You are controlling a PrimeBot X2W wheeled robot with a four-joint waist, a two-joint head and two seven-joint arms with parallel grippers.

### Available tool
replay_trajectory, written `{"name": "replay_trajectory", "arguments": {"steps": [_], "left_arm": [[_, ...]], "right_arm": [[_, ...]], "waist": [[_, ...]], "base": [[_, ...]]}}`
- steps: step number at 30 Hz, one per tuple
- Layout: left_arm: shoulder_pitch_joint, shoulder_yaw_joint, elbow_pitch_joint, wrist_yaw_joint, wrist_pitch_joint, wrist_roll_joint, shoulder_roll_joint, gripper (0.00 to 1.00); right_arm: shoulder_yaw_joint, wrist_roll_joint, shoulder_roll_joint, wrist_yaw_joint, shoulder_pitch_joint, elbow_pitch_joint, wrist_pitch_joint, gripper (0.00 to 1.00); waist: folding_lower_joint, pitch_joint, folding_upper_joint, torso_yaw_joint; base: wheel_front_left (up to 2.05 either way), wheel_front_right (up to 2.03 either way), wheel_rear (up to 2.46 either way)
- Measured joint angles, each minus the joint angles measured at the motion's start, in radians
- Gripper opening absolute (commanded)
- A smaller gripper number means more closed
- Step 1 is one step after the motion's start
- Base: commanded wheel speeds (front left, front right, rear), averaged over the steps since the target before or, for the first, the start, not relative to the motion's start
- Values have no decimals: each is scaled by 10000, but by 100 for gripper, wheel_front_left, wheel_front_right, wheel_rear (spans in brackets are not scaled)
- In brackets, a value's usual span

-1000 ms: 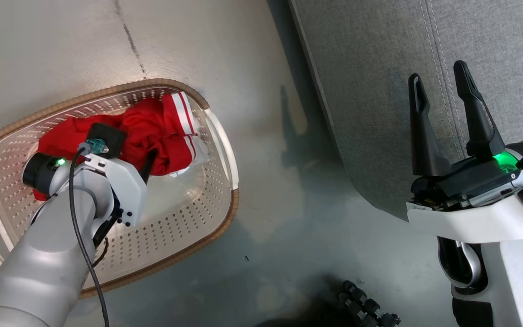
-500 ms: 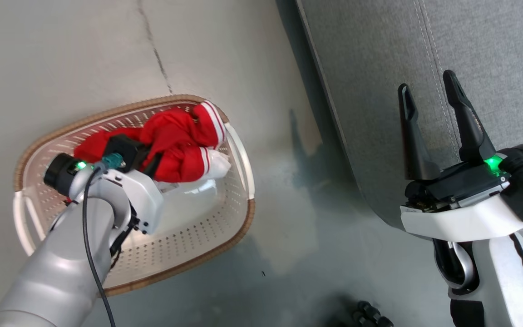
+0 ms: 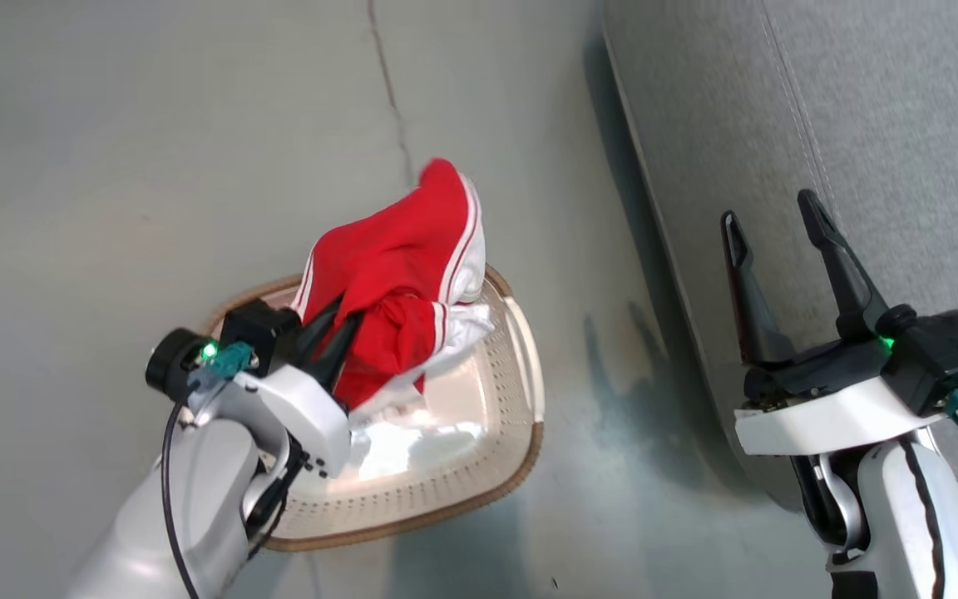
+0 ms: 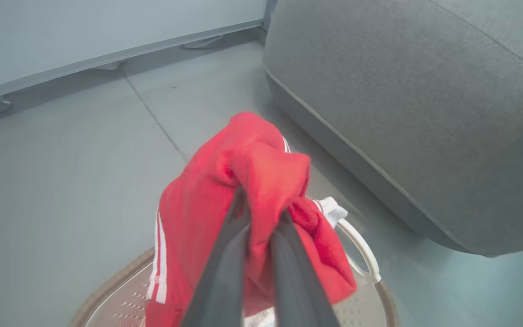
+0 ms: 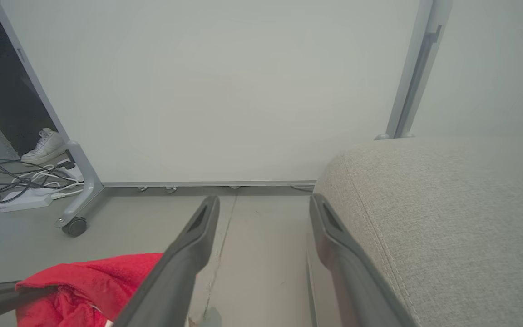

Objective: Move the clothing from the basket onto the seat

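Note:
My left gripper (image 3: 344, 326) is shut on the red clothing (image 3: 396, 266) and holds it bunched up above the cream basket (image 3: 520, 449); the white-trimmed lower folds still hang into the basket. In the left wrist view its two dark fingers (image 4: 225, 272) pinch a fold of the clothing (image 4: 198, 213) over the basket's rim (image 4: 107, 290). The grey seat (image 3: 861, 125) lies to the right. My right gripper (image 3: 768, 212) stands open and empty over the seat's edge. The right wrist view shows that gripper (image 5: 263, 200), the seat (image 5: 447, 218) and the clothing (image 5: 89, 277) at lower left.
A white wheeled partition panel (image 5: 220, 91) stands behind the seat, with a caster (image 5: 74, 225). Cables and a power strip (image 5: 16, 190) lie on the floor at far left beside a white shoe (image 5: 46, 145). Bare grey floor (image 3: 155, 166) separates basket and seat.
The left gripper has shut on the red clothing and raised it from the basket floor to above the rim. The head camera has shifted. The right gripper stays open.

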Motion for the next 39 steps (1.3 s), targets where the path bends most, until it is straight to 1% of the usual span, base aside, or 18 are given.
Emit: {"name": "replay_trajectory", "arguments": {"steps": [6,11,16,20,23,25,31,39], "left_arm": [[1115,387,-1243,401,-13,-201,113,0],[1662,681,-2316,848,-15,-261,128,0],[2315,980,-3522,1243,-15,-226,274,0],[2760,1350,-4581,1586,-15,-96,527,0],[3061,1822,-5511,1791,-15,-17,688,0],[3213,1971,-5810,1900,-15,35,788,0],[3500,2092,-6297,2025,-15,33,876,0],[4105,1797,-6863,2251,240,19,859,0]], "right_arm": [[-234,-104,2,-2,272,188,259,100],[-539,-146,2,0,652,288,443,100],[-706,-127,4,0,1126,385,594,100],[-805,-58,2,0,1482,405,717,100],[-811,27,2,0,1772,412,832,100],[-771,56,2,0,1858,435,867,100],[-608,211,2,0,2162,537,940,100],[-443,495,2,0,2761,662,1022,100]], "waist": [[0,-985,0,628],[0,-1739,0,1168],[0,-2547,0,1594],[0,-3184,0,1826],[0,-3708,0,1994],[0,-3929,0,2049],[0,-4448,0,2113],[0,-5311,0,2094]], "base": [[0,0,0],[0,0,0],[0,0,0],[0,0,0],[0,0,0],[0,0,0],[0,0,0],[0,0,0]]}}
